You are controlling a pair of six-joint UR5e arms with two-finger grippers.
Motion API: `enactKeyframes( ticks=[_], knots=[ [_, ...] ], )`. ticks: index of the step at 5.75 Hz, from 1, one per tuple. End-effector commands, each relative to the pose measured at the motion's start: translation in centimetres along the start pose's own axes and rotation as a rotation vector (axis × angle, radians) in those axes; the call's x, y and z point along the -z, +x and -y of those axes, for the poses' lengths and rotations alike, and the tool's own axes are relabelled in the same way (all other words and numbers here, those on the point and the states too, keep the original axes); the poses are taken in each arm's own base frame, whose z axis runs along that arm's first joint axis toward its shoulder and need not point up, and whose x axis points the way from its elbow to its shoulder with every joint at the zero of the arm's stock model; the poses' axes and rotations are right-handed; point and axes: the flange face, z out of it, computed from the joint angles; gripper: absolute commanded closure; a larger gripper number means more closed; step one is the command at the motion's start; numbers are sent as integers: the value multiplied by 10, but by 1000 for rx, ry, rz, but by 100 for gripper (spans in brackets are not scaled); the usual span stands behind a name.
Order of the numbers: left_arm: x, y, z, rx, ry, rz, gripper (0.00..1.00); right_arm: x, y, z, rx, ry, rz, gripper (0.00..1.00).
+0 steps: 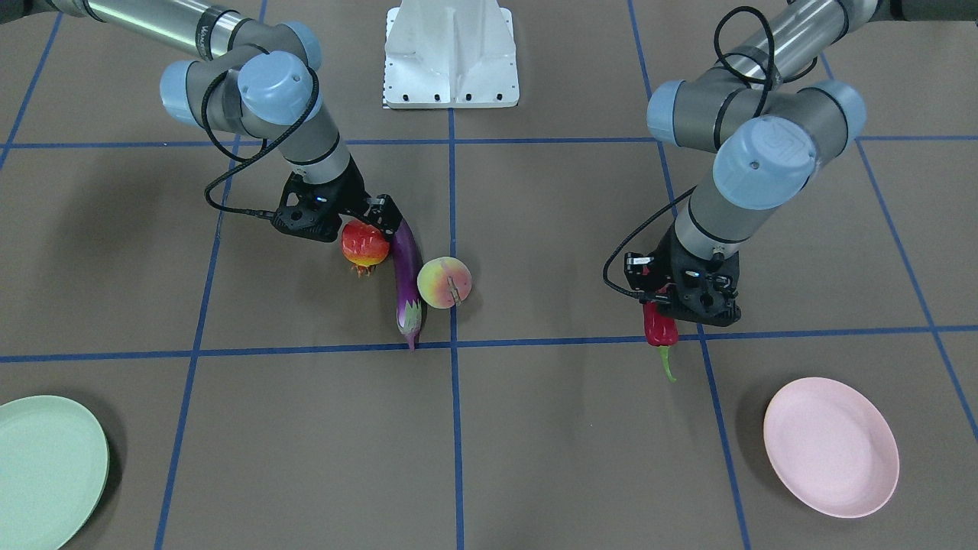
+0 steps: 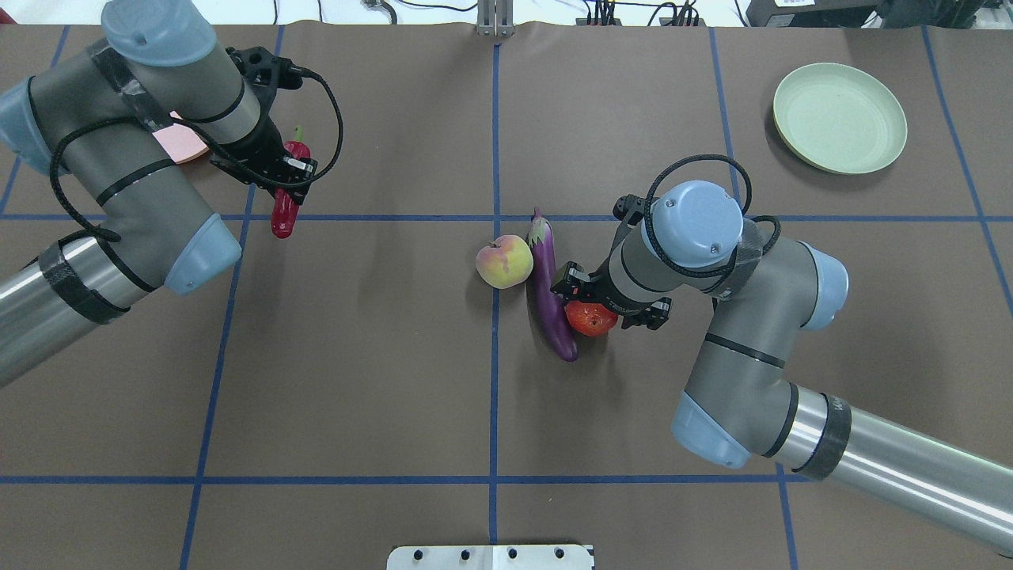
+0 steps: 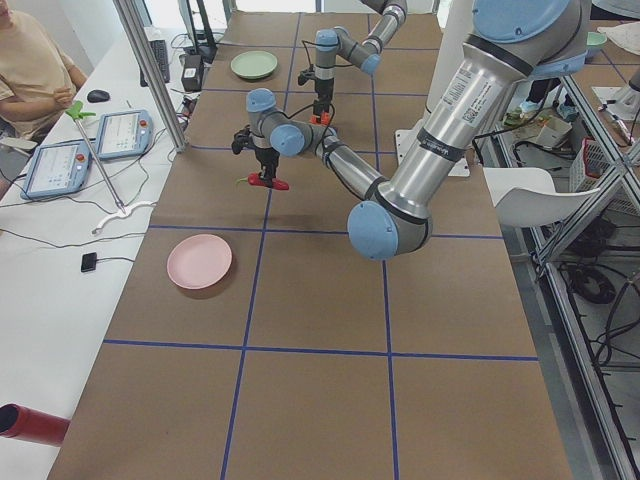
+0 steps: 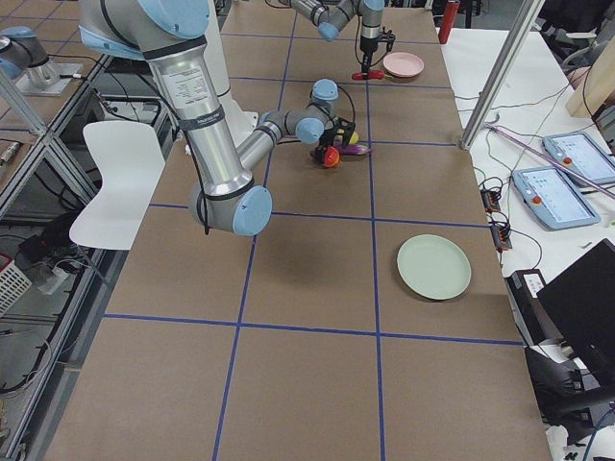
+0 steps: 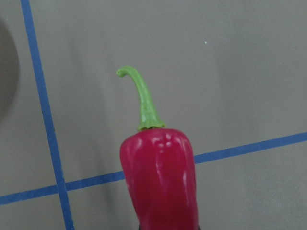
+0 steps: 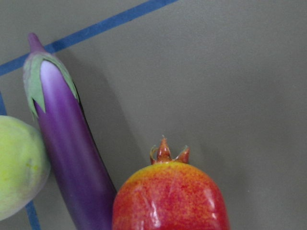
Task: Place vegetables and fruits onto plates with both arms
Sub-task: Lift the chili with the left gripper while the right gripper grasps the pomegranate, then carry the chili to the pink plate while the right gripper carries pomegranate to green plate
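Overhead exterior view: a brown worktop [image 2: 356, 380] marked with blue tape lines is filling the scene. Two grey and silver arms with light-blue joint caps are reaching over it, the left arm [image 2: 134, 182] coming in from the view's left and the right arm [image 2: 744, 348] from its right.

A pale green plate [image 2: 840, 117] is sitting bare near the far right corner, well apart from everything else. A pale pink plate [image 1: 830, 447] is sitting bare on the left arm's side, mostly hidden behind that arm from overhead but showing whole in the front-facing view.

Near the middle of the worktop, a long purple eggplant [image 2: 548, 297] is lying with its pale green cap pointing away from the robot. A yellow-pink peach [image 2: 503, 261] is resting against the eggplant on the side toward the left arm. A red-orange pomegranate [image 2: 589, 318] is touching the eggplant's other side, and the right jaws are closing around it, one finger wedged between pomegranate and eggplant.

The left jaws are gripping a red chili pepper [image 2: 285, 210] around its middle, its green stem pointing toward the pink plate nearby. The pepper is hanging over a blue tape line; whether it is touching the worktop I cannot tell.
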Motion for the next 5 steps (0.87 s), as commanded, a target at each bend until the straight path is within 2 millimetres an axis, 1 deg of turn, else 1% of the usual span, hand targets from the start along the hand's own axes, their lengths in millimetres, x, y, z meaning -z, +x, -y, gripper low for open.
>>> enactKeyframes(
  ticks=[1,2,3,4,5],
  knots=[
    [13,-18,10,21,21,7,100,-4,-3,2,-9,1,-6,76],
    [21,-47,22,-27,28,34,100,-2,-4,2,3,2,0,100],
    [26,-99,39,-52,31,73,100,12,-5,11,-5,16,17,100],
    [13,-175,56,-47,-11,133,100,31,-1,33,-28,36,38,100],
    [0,-238,78,54,-52,178,100,51,6,58,-56,45,54,100]
  ],
)
